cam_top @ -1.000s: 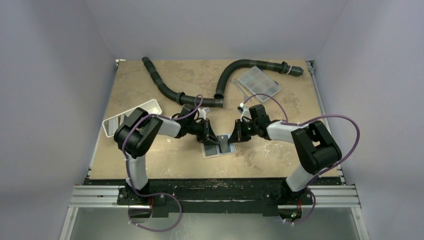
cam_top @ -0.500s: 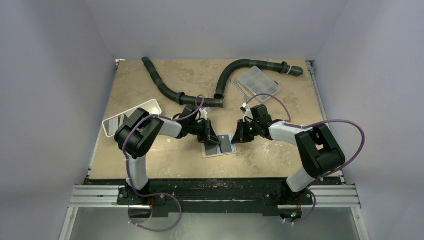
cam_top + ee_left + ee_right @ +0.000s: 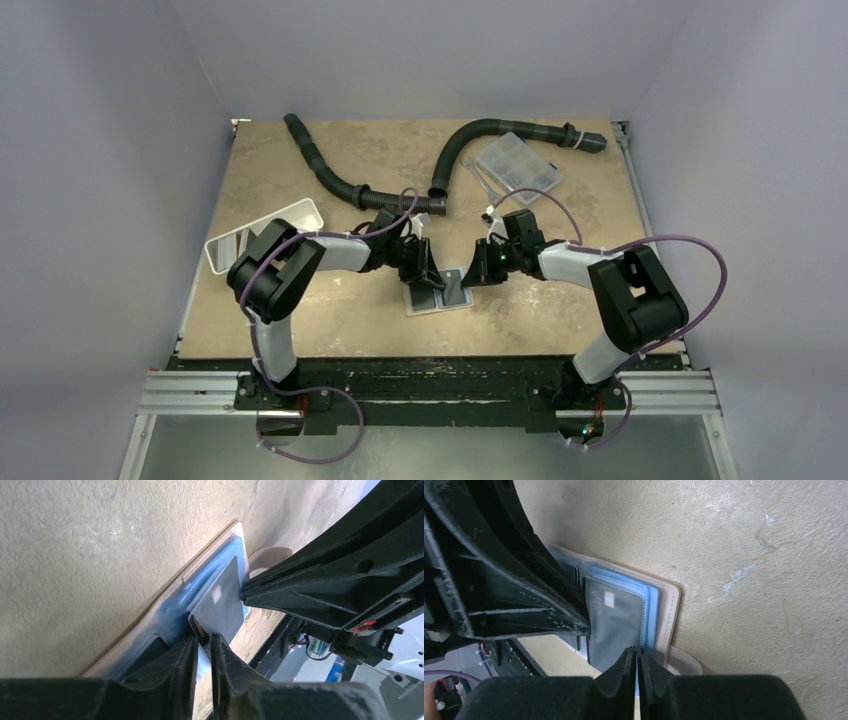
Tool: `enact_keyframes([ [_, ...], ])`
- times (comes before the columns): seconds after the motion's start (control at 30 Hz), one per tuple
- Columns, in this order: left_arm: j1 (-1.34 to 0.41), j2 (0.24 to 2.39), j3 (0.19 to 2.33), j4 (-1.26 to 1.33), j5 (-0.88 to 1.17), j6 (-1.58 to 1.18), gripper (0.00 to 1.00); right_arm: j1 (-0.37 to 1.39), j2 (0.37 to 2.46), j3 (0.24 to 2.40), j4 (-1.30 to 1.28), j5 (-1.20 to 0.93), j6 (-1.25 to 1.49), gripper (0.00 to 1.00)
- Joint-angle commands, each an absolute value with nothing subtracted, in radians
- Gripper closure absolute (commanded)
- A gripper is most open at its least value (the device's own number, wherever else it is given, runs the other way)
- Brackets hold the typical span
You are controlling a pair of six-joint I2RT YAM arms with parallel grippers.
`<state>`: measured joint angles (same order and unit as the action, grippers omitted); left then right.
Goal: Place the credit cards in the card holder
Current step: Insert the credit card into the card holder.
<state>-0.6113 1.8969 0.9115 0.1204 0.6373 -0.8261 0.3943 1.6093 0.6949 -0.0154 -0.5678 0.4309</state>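
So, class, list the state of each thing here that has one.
card holder: open, flat on the table
credit card: lying on the holder's blue sleeves
left gripper: almost closed at the card's corner, grip unclear
right gripper: shut on the holder's sleeve edge

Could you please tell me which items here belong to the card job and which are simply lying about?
Job: tan folding card holder, open, pale blue inside; dark grey credit card lying on it.
Lying about: white oblong tray; long black ribbed hose; curved black ribbed hose; clear plastic compartment box.
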Motion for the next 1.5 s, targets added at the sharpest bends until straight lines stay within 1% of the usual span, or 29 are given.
enact_keyframes([
  [0.0, -0.620, 1.827, 0.963, -0.069, 0.504, -0.693, 0.73, 0.392, 1.588, 0.678, 0.004, -0.562, 0.426, 0.87],
  [0.1, -0.620, 1.797, 0.988, -0.125, 0.488, -0.667, 0.64, 0.390, 1.592, 0.680, 0.002, -0.563, 0.420, 0.87],
  [0.2, -0.620, 1.770, 1.009, -0.177, 0.454, -0.641, 0.59, 0.391, 1.590, 0.684, 0.002, -0.563, 0.416, 0.87],
  [0.3, -0.620, 1.739, 1.022, -0.210, 0.420, -0.626, 0.56, 0.390, 1.584, 0.690, -0.020, -0.559, 0.409, 0.86],
  [0.37, -0.626, 1.731, 1.017, -0.175, 0.451, -0.634, 0.56, 0.391, 1.578, 0.690, -0.026, -0.562, 0.409, 0.86],
  [0.4, -0.628, 1.736, 1.011, -0.142, 0.484, -0.649, 0.60, 0.390, 1.575, 0.690, -0.026, -0.565, 0.410, 0.86],
  [0.47, -0.639, 1.761, 0.999, -0.068, 0.550, -0.686, 0.74, 0.391, 1.567, 0.688, -0.023, -0.571, 0.418, 0.85],
  [0.6, -0.657, 1.800, 0.993, -0.028, 0.557, -0.707, 0.89, 0.391, 1.548, 0.688, -0.022, -0.573, 0.435, 0.79],
  [0.73, -0.662, 1.823, 0.979, -0.025, 0.540, -0.698, 0.97, 0.390, 1.530, 0.688, -0.032, -0.567, 0.440, 0.76],
  [0.8, -0.663, 1.833, 0.964, -0.021, 0.537, -0.695, 0.99, 0.391, 1.526, 0.689, -0.034, -0.566, 0.440, 0.73],
  [0.93, -0.664, 1.854, 0.937, -0.015, 0.518, -0.686, 1.00, 0.390, 1.547, 0.691, -0.028, -0.581, 0.437, 0.72],
  [1.13, -0.663, 1.876, 0.920, -0.028, 0.467, -0.666, 1.00, 0.390, 1.566, 0.691, -0.020, -0.589, 0.436, 0.68],
  [1.4, -0.664, 1.881, 0.903, -0.023, 0.458, -0.667, 1.00, 0.391, 1.578, 0.679, -0.005, -0.614, 0.449, 0.67],
  [1.47, -0.663, 1.878, 0.896, -0.022, 0.456, -0.667, 1.00, 0.392, 1.585, 0.675, -0.005, -0.618, 0.449, 0.66],
])
